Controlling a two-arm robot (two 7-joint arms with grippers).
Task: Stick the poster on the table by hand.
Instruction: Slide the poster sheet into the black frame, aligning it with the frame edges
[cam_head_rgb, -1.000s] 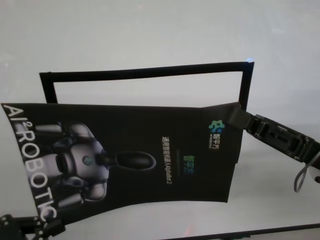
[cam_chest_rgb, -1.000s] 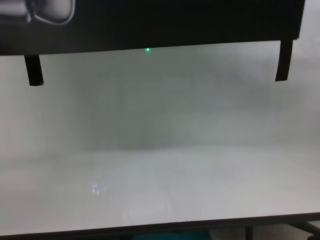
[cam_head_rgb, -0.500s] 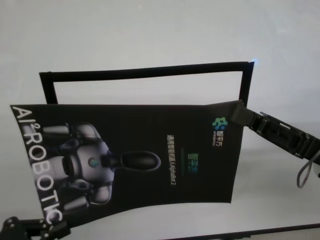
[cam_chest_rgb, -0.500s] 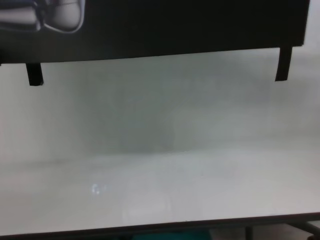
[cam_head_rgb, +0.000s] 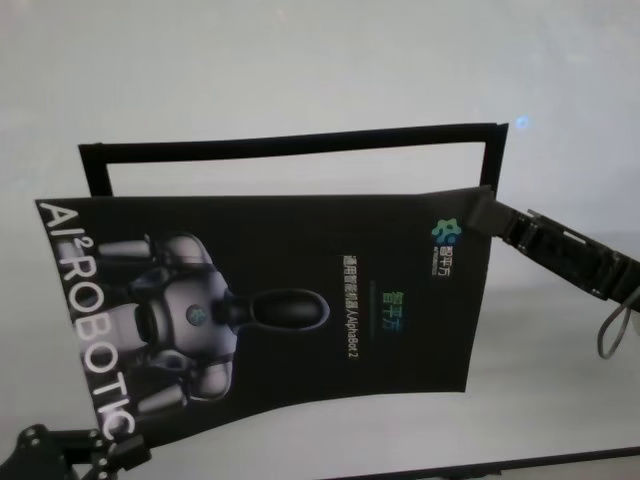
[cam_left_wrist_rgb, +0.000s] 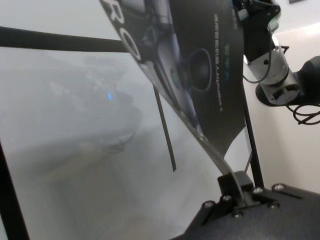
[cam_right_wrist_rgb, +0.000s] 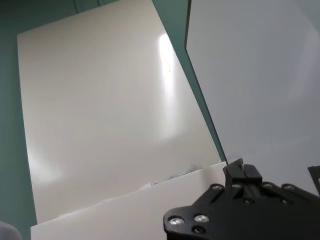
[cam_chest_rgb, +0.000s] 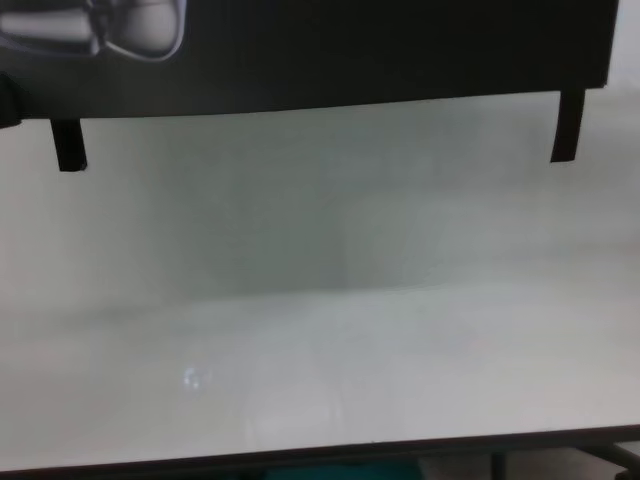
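Note:
The poster (cam_head_rgb: 300, 300), black with a silver robot figure and white "ROBOTIC" lettering, hangs in the air above the table (cam_head_rgb: 300, 60), slightly bowed. My left gripper (cam_head_rgb: 118, 450) is shut on its near left corner, as the left wrist view (cam_left_wrist_rgb: 231, 179) shows. My right gripper (cam_head_rgb: 483, 213) is shut on its far right corner. In the right wrist view the right gripper (cam_right_wrist_rgb: 239, 172) holds the sheet's pale back (cam_right_wrist_rgb: 125, 215). In the chest view the poster's lower edge (cam_chest_rgb: 350, 50) spans the top, above the table (cam_chest_rgb: 320, 300).
Narrow black strips lie on the table as an open frame: a long far strip (cam_head_rgb: 290, 143), a short left strip (cam_head_rgb: 95, 175) and a right strip (cam_head_rgb: 490, 160). Their near ends show in the chest view (cam_chest_rgb: 67, 145) (cam_chest_rgb: 567, 125). The table's dark front edge (cam_chest_rgb: 320, 452) is near.
Both grippers have carried the poster to the right and farther from me, toward the strip frame. The sheet now hangs flatter, and its edge sits slightly lower in the chest view.

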